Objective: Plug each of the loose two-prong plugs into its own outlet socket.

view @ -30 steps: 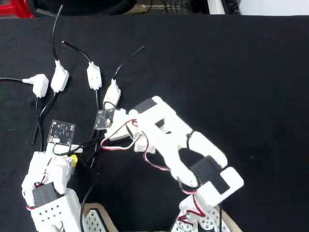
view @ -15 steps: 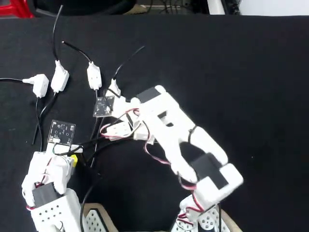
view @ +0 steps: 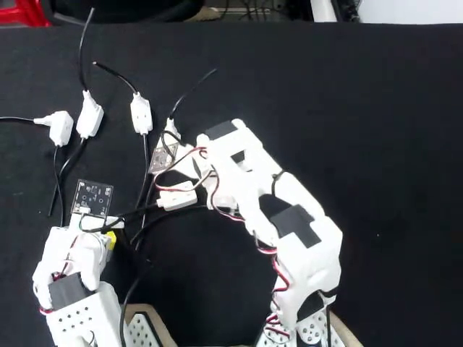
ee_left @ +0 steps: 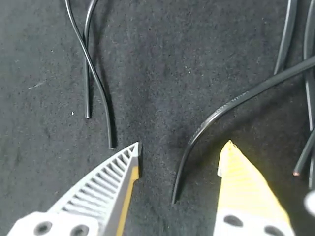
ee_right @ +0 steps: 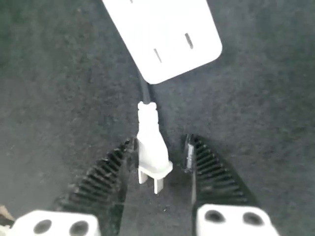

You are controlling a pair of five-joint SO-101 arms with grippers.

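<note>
In the right wrist view a white two-prong plug (ee_right: pixel 150 156) lies on the black cloth between my right gripper's (ee_right: pixel 159 142) black fingers (ee_right: pixel 106 184), prongs pointing back toward the wrist. The jaws are open around it, with a gap on one side. Just beyond the plug lies a white outlet socket (ee_right: pixel 165 29) with two slots. From above, that socket (view: pixel 170 134) sits at the tip of my right arm (view: pixel 246 181). My left gripper (ee_left: pixel 179 147) is open over thin black cables (ee_left: pixel 96 81), holding nothing.
More white socket pieces (view: pixel 140 114) (view: pixel 89 116) and a white angled plug (view: pixel 58 126) lie in a row at the far left, each with a black cord. Loose cords cross the cloth between both arms. The right half of the black table (view: pixel 362 130) is bare.
My right arm has swung away from the table's near edge toward the white socket, and its wrist has turned. The left arm has kept still.
</note>
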